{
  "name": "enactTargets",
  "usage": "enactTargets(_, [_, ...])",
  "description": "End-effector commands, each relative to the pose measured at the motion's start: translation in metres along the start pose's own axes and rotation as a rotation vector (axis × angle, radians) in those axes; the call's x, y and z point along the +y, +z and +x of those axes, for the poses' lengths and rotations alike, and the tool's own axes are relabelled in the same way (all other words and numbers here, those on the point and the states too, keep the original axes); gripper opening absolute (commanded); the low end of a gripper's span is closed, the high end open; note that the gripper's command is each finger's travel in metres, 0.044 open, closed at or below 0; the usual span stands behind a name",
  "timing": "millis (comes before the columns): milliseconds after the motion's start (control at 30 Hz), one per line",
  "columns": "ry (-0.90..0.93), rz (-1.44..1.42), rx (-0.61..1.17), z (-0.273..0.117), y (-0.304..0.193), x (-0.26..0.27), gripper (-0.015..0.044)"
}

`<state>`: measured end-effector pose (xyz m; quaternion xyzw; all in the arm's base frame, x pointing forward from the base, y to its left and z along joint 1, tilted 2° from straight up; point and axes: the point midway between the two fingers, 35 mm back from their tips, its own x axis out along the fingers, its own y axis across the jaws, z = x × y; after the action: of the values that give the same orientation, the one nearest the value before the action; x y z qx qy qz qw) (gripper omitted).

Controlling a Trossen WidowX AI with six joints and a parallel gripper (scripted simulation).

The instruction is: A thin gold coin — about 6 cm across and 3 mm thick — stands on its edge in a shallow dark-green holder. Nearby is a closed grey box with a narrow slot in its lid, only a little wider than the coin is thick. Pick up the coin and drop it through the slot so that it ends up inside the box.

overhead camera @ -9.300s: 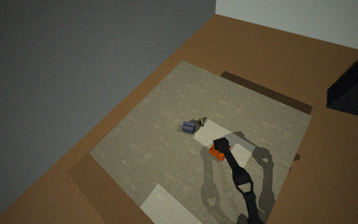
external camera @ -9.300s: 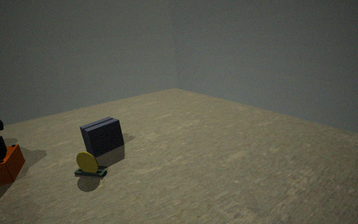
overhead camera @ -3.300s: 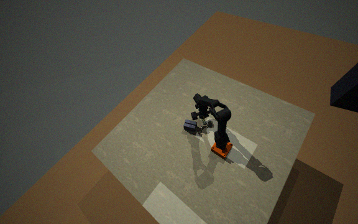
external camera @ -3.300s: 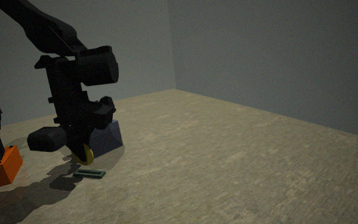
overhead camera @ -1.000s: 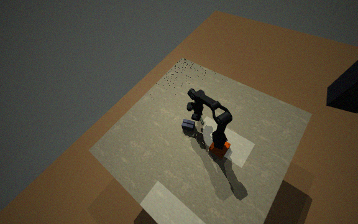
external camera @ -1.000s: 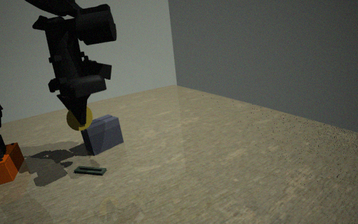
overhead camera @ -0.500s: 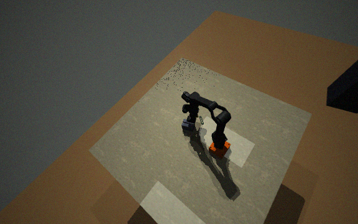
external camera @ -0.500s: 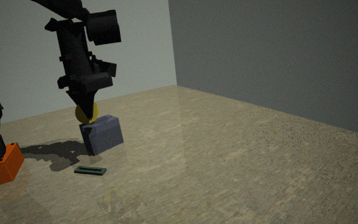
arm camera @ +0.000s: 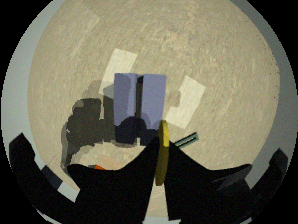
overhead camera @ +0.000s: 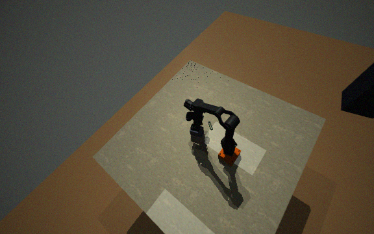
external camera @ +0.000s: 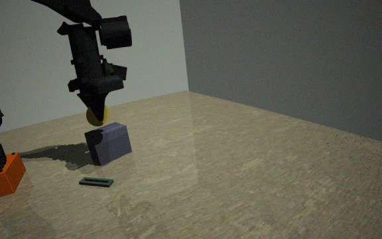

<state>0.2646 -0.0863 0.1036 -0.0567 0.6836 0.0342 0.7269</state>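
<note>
My gripper (external camera: 101, 119) (arm camera: 160, 140) is shut on the gold coin (external camera: 91, 116) (arm camera: 164, 131), which stands on edge between the fingertips. In the exterior view the coin is above the top of the grey box (external camera: 115, 146) (arm camera: 154, 102) (overhead camera: 197, 131), with a small gap below it. In the wrist view the slot (arm camera: 139, 97) runs up and down the image; the coin is to its right and lower, nearly parallel, with a slight tilt. The dark-green holder (overhead camera: 210, 125) (external camera: 96, 182) (arm camera: 187, 140) lies empty beside the box.
The arm's orange base (overhead camera: 229, 156) (external camera: 2, 179) stands near the box and holder. The arm's shadow (external camera: 58, 154) falls beside the box and partly over it. A large dark block (overhead camera: 369, 91) is at the right of the top view.
</note>
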Motion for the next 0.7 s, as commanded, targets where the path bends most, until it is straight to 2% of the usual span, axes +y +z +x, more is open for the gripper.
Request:
enactTargets(0, [0.0,0.003,0.006,0.001,0.006,0.006,0.0])
enactTargets(333, [0.002,0.003,0.004,0.001,0.018,0.026,0.0])
enactTargets(667, [0.003,-0.002,-0.002,0.0,0.016,0.025,0.0])
